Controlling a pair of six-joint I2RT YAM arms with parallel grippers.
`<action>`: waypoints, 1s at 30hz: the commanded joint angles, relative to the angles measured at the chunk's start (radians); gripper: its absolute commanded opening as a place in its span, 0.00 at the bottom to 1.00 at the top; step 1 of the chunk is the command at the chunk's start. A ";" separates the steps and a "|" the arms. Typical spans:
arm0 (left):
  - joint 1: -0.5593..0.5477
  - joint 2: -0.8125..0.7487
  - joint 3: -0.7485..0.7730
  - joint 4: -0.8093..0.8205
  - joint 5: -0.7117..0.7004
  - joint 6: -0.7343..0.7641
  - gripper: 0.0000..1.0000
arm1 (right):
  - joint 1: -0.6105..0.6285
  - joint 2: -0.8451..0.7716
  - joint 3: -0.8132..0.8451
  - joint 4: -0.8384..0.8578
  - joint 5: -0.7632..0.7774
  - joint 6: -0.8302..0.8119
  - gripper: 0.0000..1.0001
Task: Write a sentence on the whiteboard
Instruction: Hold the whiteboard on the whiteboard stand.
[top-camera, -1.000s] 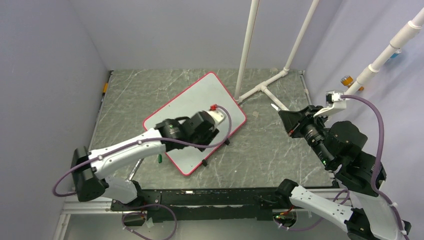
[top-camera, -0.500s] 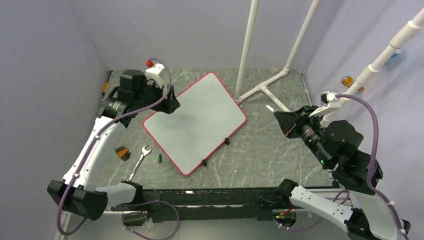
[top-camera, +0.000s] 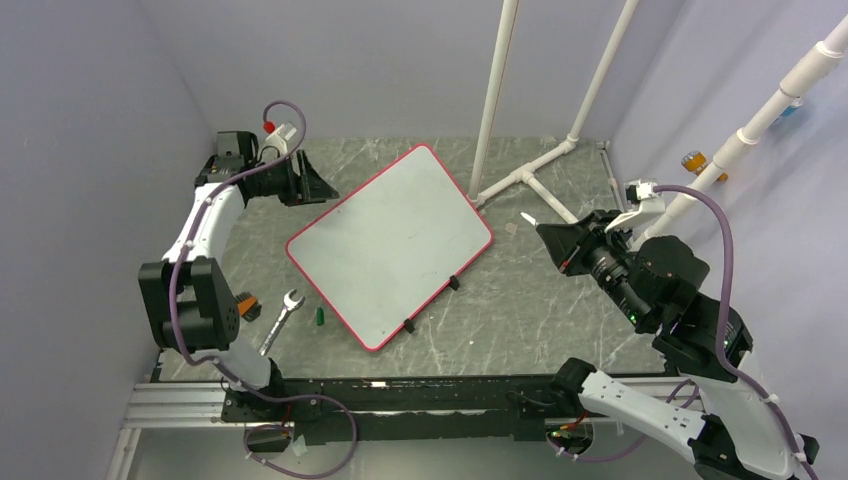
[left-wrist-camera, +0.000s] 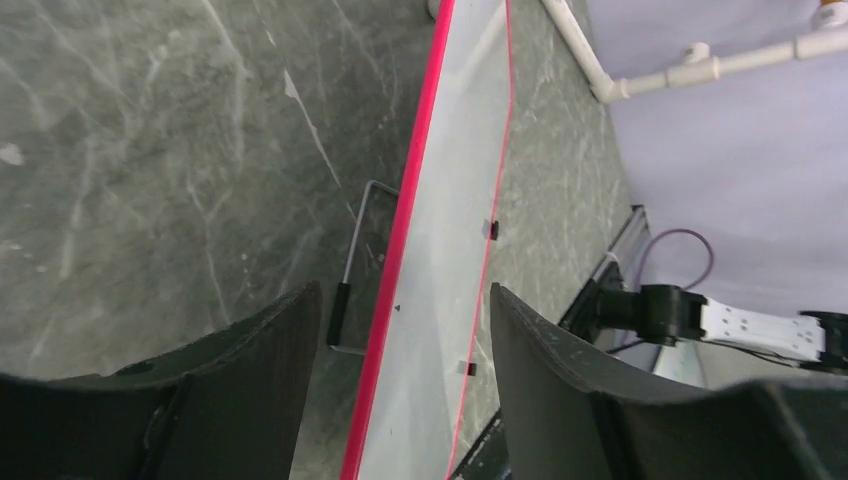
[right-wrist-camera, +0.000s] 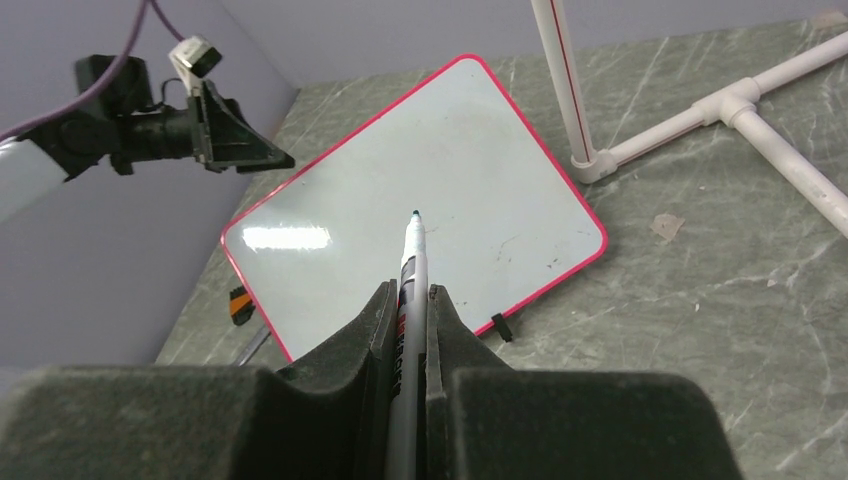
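Observation:
The whiteboard (top-camera: 390, 245) sits propped up at a slant and turned at an angle in the middle of the table, red-rimmed, its white face bare, with no sentence showing. My left gripper (top-camera: 318, 186) hovers open just off the board's far-left edge. In the left wrist view the board (left-wrist-camera: 440, 250) runs edge-on, apart from the gripper (left-wrist-camera: 402, 295), whose fingers (left-wrist-camera: 250, 380) hold nothing. My right gripper (top-camera: 550, 236) hangs right of the board, shut on a marker (right-wrist-camera: 410, 260). The marker's green tip points at the board (right-wrist-camera: 480, 180) from above, well off its surface.
A wrench (top-camera: 280, 318), a small green cap (top-camera: 320, 317) and an orange-and-black piece (top-camera: 245, 303) lie left of the board's near corner. White pipe framing (top-camera: 520, 180) stands just beyond the board's far-right corner. Grey walls close in left and back.
My left arm has swung off the board's face to the far left and now points along its edge. My right gripper has drifted slightly left, still holding the marker.

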 joint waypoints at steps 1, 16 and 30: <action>-0.005 0.041 0.037 0.040 0.154 -0.005 0.65 | 0.000 0.013 0.006 0.066 -0.036 0.002 0.00; -0.044 0.120 0.008 0.064 0.168 -0.034 0.50 | 0.000 0.007 0.001 0.082 -0.057 -0.005 0.00; -0.079 0.175 0.040 -0.025 0.175 0.031 0.40 | 0.001 -0.006 -0.007 0.085 -0.061 -0.001 0.00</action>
